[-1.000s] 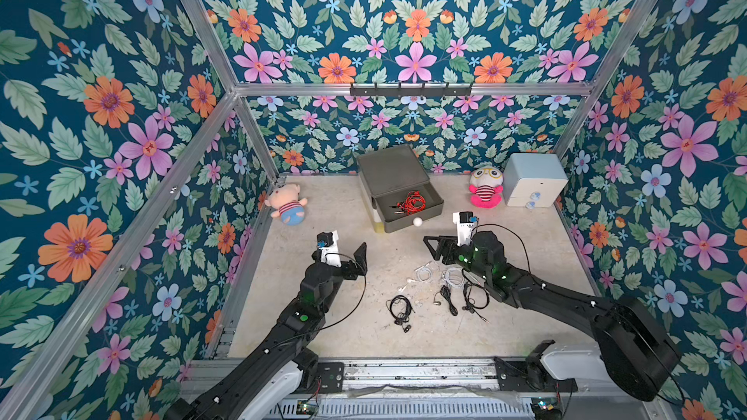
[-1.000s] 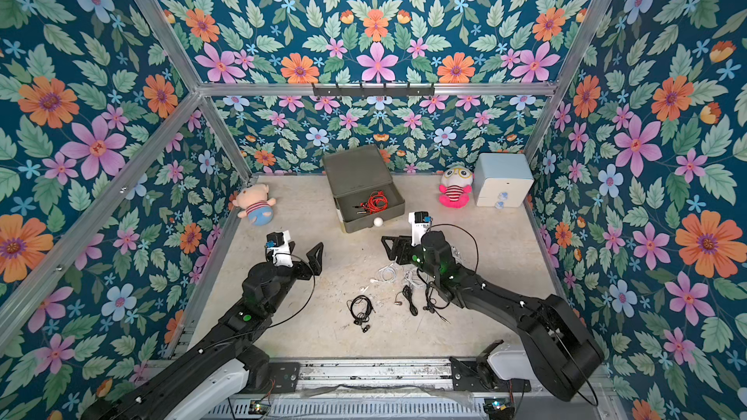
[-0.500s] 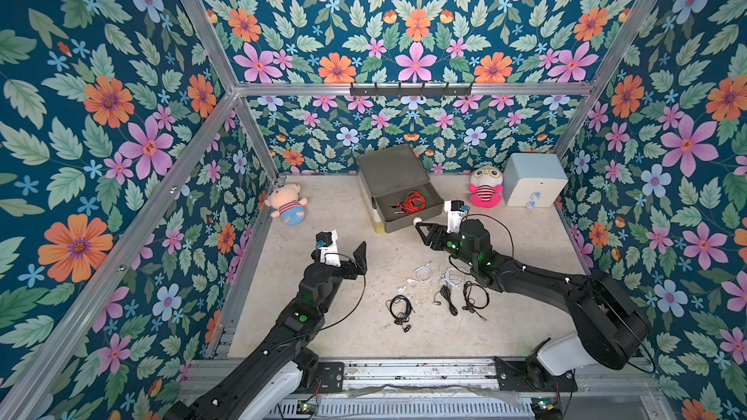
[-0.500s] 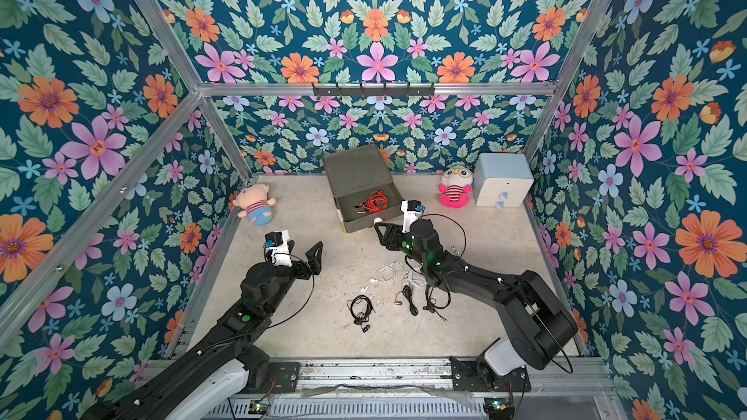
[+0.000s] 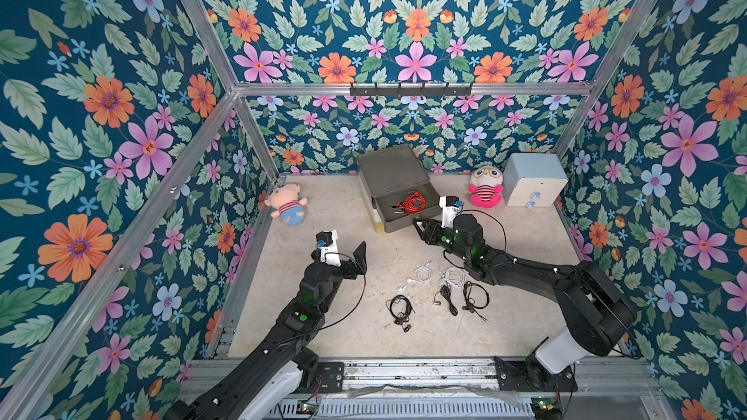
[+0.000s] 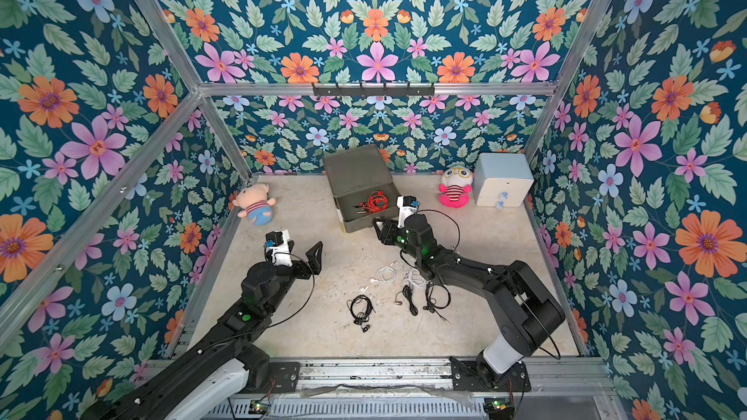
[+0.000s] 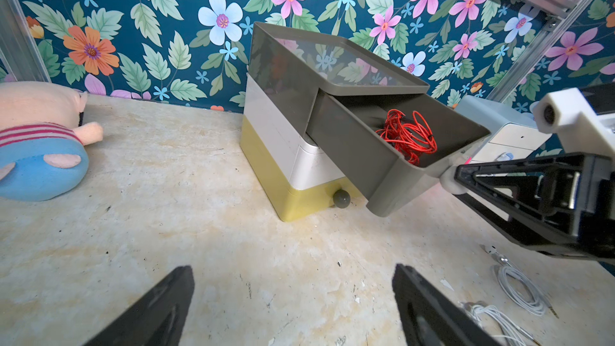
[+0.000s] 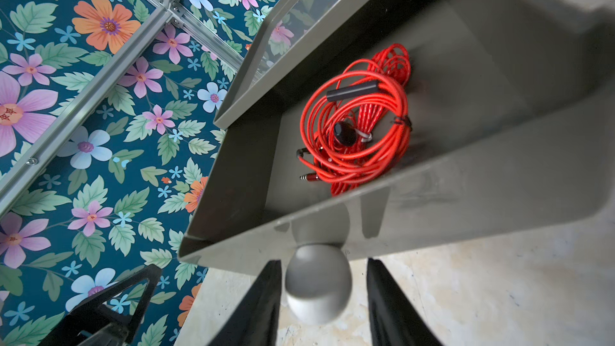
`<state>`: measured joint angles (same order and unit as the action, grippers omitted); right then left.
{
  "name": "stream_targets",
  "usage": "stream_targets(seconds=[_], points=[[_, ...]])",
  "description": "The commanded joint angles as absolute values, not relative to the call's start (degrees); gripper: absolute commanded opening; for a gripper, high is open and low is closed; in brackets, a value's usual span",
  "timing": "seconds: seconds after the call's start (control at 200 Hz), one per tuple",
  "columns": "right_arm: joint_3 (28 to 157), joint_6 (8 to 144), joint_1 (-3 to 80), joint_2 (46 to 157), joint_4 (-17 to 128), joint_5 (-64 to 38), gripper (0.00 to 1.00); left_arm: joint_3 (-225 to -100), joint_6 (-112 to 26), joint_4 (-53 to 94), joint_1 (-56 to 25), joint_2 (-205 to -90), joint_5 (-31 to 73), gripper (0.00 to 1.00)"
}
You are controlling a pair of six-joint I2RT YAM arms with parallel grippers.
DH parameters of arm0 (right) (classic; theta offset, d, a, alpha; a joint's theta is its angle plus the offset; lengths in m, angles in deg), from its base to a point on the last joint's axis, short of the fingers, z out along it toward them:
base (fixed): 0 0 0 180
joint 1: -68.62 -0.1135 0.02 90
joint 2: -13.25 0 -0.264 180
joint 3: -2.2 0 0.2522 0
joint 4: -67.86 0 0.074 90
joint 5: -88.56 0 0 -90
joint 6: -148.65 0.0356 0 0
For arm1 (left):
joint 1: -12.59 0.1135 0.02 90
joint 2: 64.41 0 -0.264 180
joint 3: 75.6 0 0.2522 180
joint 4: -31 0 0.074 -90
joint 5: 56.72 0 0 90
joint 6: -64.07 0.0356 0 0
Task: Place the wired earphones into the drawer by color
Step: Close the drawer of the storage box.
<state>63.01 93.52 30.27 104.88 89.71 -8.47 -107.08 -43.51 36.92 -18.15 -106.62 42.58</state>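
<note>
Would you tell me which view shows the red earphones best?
The right wrist view: the red earphones lie close up, cord and plug clear. The left wrist view hides part behind the drawer wall; both top views show a small tangle.

You're in a staged robot test cell: floral-print panels (image 5: 416,34) on bare aluminium frame bars (image 5: 408,88) box in a beige tabletop (image 5: 335,204); at 6 o'clock a slotted metal rail (image 5: 404,369) with exposed wiring carries left arm base (image 5: 279,381) and right arm base (image 5: 562,351)
</note>
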Motion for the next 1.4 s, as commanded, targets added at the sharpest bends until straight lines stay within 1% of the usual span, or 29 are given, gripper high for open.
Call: stream_targets(seconds=[0.0,0.1,0.265,0.945,0.975,1.395], points=[[63.35,94.51,30.21,105.18,91.54,-8.01,0.44,-107.38,-42.80,37.98,-18.09,-106.77,42.91,0.99],[63.44,95.01,30.20,105.49,92.11,-8.33,0.40,-107.37,-42.79,37.98,-18.10,-106.68,42.96,0.99],[63.65,95.55,30.18,105.77,92.42,-8.38,0.38,-107.38,-42.88,38.07,-18.12,-106.77,42.69,0.99],[68.19,96.44,30.20,107.64,89.91,-7.82,0.37,-107.38,-42.71,37.89,-18.10,-106.68,43.08,0.99],[68.45,96.42,30.15,109.67,89.87,-7.79,0.37,-107.34,-42.71,37.89,-18.09,-106.68,43.07,0.99],[72.75,97.01,30.18,113.24,89.08,-7.63,0.37,-107.38,-42.71,37.80,-18.09,-106.51,43.18,0.99]])
